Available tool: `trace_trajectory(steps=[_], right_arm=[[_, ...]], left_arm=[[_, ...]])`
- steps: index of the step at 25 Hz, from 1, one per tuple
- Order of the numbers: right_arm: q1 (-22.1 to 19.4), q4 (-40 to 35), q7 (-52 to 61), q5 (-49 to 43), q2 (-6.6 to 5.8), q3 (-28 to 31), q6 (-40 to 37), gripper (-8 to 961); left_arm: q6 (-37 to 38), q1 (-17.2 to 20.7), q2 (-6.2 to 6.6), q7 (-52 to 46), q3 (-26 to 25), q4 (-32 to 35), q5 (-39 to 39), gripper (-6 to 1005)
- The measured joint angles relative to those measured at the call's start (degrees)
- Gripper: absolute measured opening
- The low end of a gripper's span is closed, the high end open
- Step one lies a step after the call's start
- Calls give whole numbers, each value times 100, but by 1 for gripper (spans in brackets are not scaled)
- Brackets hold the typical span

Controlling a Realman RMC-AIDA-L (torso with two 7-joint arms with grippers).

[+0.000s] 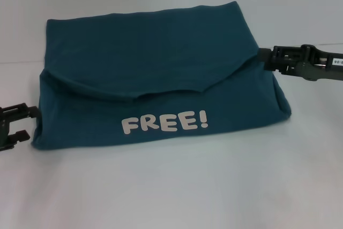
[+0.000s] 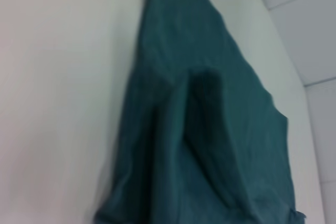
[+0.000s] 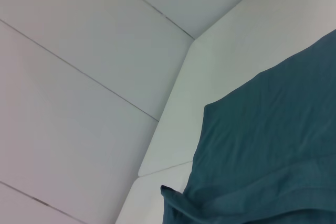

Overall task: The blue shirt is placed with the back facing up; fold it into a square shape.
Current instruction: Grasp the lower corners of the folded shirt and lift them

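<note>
The blue shirt (image 1: 161,57) lies folded on the white table, wide and roughly trapezoid. Its top part is folded down as a flap over the lower part. White letters "FREE!" (image 1: 165,123) face up near its front edge. My left gripper (image 1: 31,124) is open at the shirt's front left corner, right beside the cloth and holding nothing. My right gripper (image 1: 263,57) meets the shirt's right edge where the flap ends. The shirt also shows in the left wrist view (image 2: 210,145) and in the right wrist view (image 3: 273,145), with folds along its edge.
The white table (image 1: 171,186) stretches in front of and behind the shirt. A white panelled wall (image 3: 79,77) stands behind the table.
</note>
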Motion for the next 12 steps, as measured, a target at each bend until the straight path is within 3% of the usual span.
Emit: trace_trajectory(steps=[12], right_arm=[[19, 5, -135, -45, 14, 2, 172, 580]], left_arm=[[-1093, -259, 0, 769, 410, -547, 202, 751]])
